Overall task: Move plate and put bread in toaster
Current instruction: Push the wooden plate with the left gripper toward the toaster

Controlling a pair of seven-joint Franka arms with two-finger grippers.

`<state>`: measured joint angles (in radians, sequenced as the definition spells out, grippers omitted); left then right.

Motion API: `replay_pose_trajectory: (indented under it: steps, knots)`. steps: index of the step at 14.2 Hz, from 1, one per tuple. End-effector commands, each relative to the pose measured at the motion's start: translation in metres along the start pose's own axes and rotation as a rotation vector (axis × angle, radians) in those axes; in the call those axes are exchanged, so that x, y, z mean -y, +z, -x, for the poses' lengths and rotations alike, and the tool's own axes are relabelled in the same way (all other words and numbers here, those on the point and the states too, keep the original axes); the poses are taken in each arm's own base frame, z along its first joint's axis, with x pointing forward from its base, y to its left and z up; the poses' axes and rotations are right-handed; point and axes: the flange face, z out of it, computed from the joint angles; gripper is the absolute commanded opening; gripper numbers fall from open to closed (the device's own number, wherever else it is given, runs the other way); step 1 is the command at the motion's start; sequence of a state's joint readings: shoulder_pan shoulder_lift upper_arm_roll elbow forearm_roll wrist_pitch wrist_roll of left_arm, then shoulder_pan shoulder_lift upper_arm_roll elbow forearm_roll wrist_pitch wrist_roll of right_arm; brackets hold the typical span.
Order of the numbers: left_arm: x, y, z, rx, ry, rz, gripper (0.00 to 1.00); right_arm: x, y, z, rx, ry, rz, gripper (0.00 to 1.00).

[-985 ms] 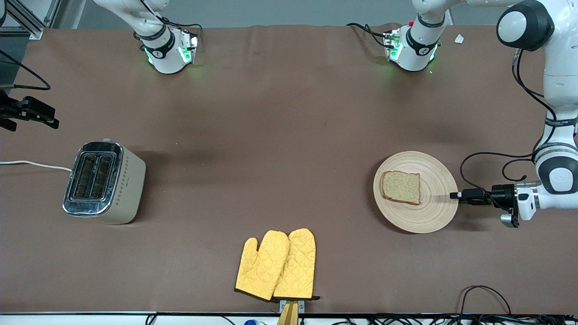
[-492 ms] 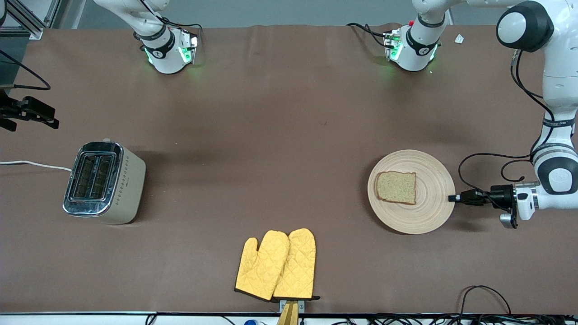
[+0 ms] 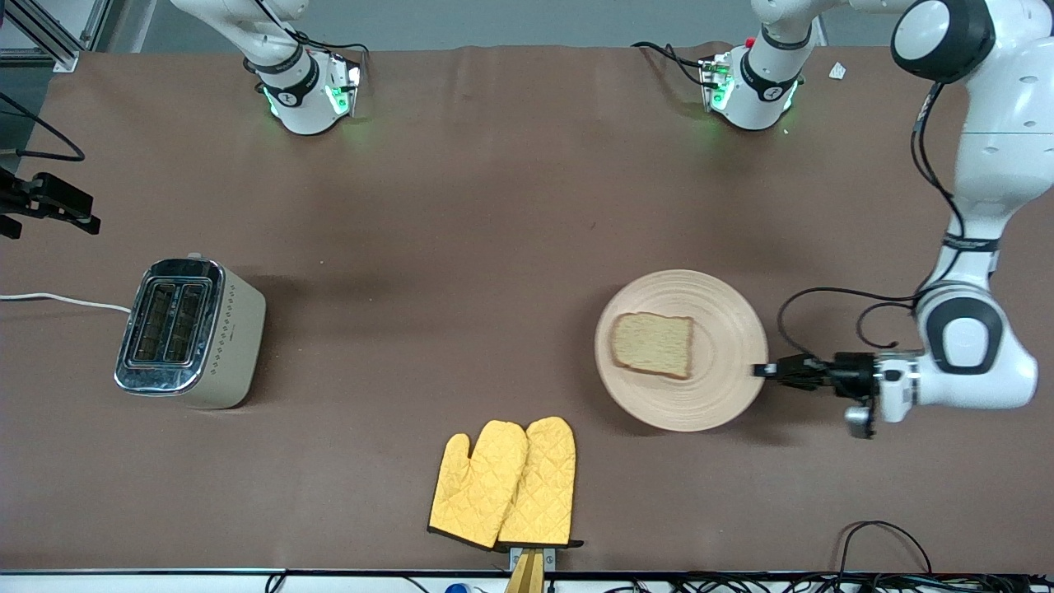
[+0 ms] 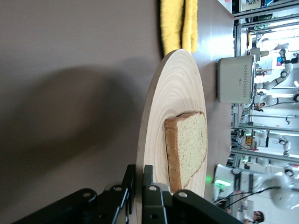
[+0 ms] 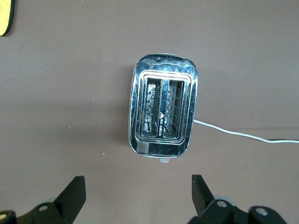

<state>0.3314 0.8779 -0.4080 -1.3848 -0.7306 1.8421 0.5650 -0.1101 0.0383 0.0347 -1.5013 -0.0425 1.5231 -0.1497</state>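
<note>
Toward the left arm's end of the brown tabletop [image 3: 510,206], the round, flat, light tan wooden plate [image 3: 716,387] with concentric ring grooves lies roughly midway between the robots' edge and the front camera's edge. The left pincer [image 3: 762,371] is closed on the plate's rim at the side facing the left arm's end; the left wrist view shows the rim [image 4: 140,186] wedged between its black fingers [image 4: 148,198]. This low, sideways grip probably serves to carry or slide the plate flat, so that the load does not tip off. The square slice of speckled light-brown bread [image 3: 652,344] with a darker crust lies flat on the plate, off-centre toward the right arm's end.

The boxy two-slot toaster [image 3: 191,333] with beige sides and chrome top stands near the right arm's end, well apart from the plate, its white cord [image 3: 62,301] running off that edge. The right pincer [image 3: 49,210] hovers over the tabletop near that edge, close to the toaster, fingers [image 5: 72,191] spread wide and empty, apparently waiting for the bread to come within reach.

A pair of yellow quilted oven mitts [image 3: 504,483] lies near the front camera's edge.

Small dark lettering on the toaster's beige side is too small to read; no other writing is legible.
</note>
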Motion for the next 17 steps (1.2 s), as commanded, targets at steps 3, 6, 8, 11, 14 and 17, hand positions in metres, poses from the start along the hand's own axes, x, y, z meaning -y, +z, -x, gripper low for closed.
replay_pose_trajectory:
  steps: [3, 6, 8, 11, 14, 17]
  knots:
    - [-0.131, 0.148, -0.034, -0.077, -0.043, 0.045, 0.0, -0.006, -0.003, 0.0, 0.001, -0.011, 0.004, 1.0]
    - [-0.179, 0.263, -0.016, -0.073, -0.047, 0.069, 0.0, -0.008, -0.004, 0.0, -0.005, -0.006, 0.009, 1.0]
    - [-0.194, 0.336, 0.009, -0.06, -0.065, 0.076, 0.0, -0.015, -0.003, 0.001, -0.004, 0.007, 0.007, 1.0]
    - [-0.193, 0.411, 0.033, -0.045, -0.043, 0.041, 0.0, -0.027, -0.004, 0.006, 0.002, 0.026, 0.004, 1.0]
    - [-0.191, 0.452, 0.051, -0.036, -0.026, 0.024, 0.0, -0.039, 0.002, 0.008, 0.011, 0.047, 0.0, 1.0]
    - [-0.189, 0.453, 0.051, -0.04, -0.043, 0.034, 0.01, -0.036, 0.031, 0.008, 0.066, 0.056, -0.01, 1.0]
